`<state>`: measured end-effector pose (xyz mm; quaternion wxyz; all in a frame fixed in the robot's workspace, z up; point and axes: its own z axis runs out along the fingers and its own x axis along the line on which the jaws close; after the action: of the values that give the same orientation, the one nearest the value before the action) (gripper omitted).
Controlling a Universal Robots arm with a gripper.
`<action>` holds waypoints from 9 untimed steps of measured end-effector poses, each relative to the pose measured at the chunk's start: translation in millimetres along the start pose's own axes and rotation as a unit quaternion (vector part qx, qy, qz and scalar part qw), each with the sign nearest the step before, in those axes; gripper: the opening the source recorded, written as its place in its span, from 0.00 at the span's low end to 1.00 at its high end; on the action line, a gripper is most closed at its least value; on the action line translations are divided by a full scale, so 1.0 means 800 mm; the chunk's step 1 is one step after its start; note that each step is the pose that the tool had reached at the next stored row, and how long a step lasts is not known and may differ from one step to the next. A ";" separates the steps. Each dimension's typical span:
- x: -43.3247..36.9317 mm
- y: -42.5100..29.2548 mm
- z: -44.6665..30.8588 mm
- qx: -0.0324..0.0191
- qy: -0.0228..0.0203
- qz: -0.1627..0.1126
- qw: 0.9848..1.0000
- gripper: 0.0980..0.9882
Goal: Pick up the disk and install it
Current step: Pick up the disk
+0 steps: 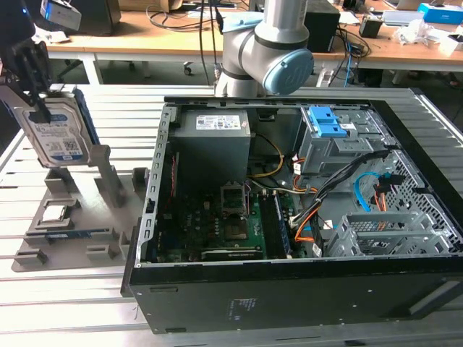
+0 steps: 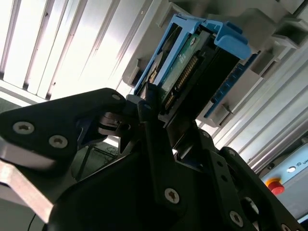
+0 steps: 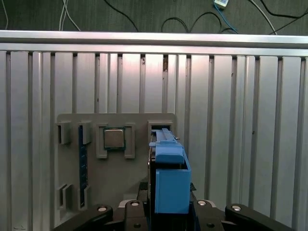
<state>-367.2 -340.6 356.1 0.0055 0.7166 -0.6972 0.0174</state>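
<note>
end of disk (image 3: 168, 163) behind gripper (image 3: 169, 204) in the first wrist view

A grey robot arm (image 1: 264, 50) rises behind the open computer case (image 1: 217, 303), with its blue-capped joint bent above the case's rear wall. Its black gripper (image 1: 40, 101) hangs beside the case, at the exterior view's left. The fingers (image 2: 156, 139) point down and clamp the tilted disk (image 1: 58, 134) by its upper edge.

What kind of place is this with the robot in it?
Probably a robot lab or workshop for building computers: a robot arm holds the disk near an open computer case on a slatted metal table, with cluttered desks behind.
</note>
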 end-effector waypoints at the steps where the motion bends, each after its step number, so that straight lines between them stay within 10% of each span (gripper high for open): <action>1: 0.000 0.0000 -0.0012 0.000 0.000 0.000 1.000 0.30; 9: 0.000 -0.0003 -0.0130 0.000 0.000 0.000 1.000 0.30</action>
<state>-367.2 -340.6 366.5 0.0053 0.7167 -0.6972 0.0172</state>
